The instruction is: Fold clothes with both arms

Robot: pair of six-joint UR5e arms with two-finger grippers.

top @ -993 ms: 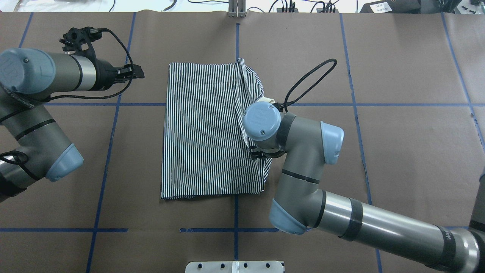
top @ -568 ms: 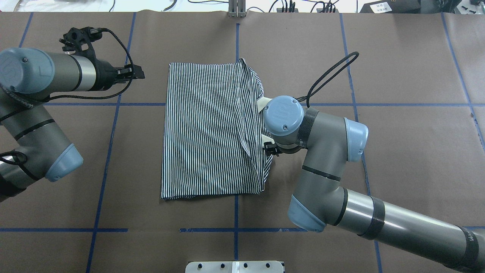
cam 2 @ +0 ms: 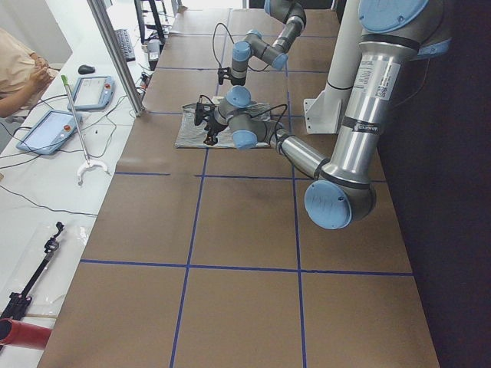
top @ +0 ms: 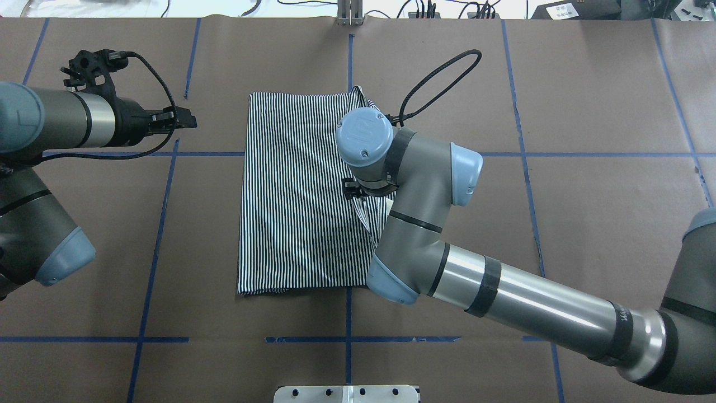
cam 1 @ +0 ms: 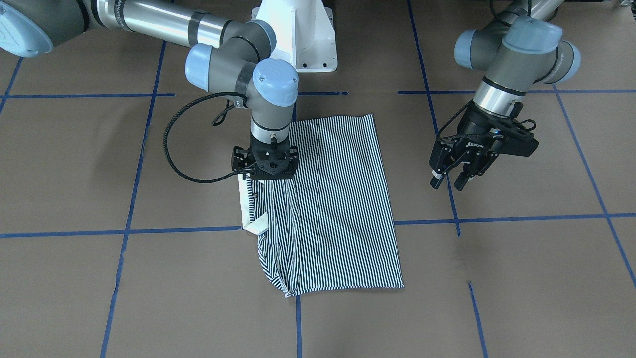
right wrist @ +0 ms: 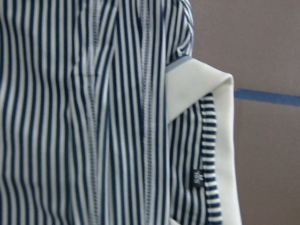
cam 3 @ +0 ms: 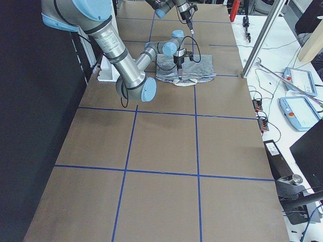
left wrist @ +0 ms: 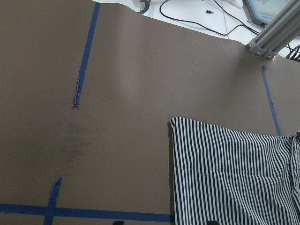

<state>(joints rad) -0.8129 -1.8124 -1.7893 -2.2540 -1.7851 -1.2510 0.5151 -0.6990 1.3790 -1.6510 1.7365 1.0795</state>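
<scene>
The striped polo shirt (top: 296, 196) lies folded into a rectangle at the table's middle; its side nearer the right arm is bunched. It also shows in the front view (cam 1: 338, 209) and the left wrist view (left wrist: 234, 173). Its cream collar (cam 1: 247, 204) sticks out at that side and shows in the right wrist view (right wrist: 197, 89). My right gripper (cam 1: 267, 178) points straight down over that edge. It is open over gathered shirt fabric and is mostly hidden under its wrist in the overhead view (top: 353, 190). My left gripper (cam 1: 447, 181) is open and empty, above bare table, well clear of the shirt (top: 187, 120).
The white pedestal base (cam 1: 303, 35) stands at the robot's side of the table. Blue tape lines (top: 347, 339) grid the brown table. An aluminium post (top: 349, 11) stands at the far edge. Tablets (cam 2: 46, 130) and an operator (cam 2: 19, 61) are off the table.
My right gripper first pulled outward, then swung back over the shirt towards its middle and far end. My left arm drew back slightly, away from the shirt.
</scene>
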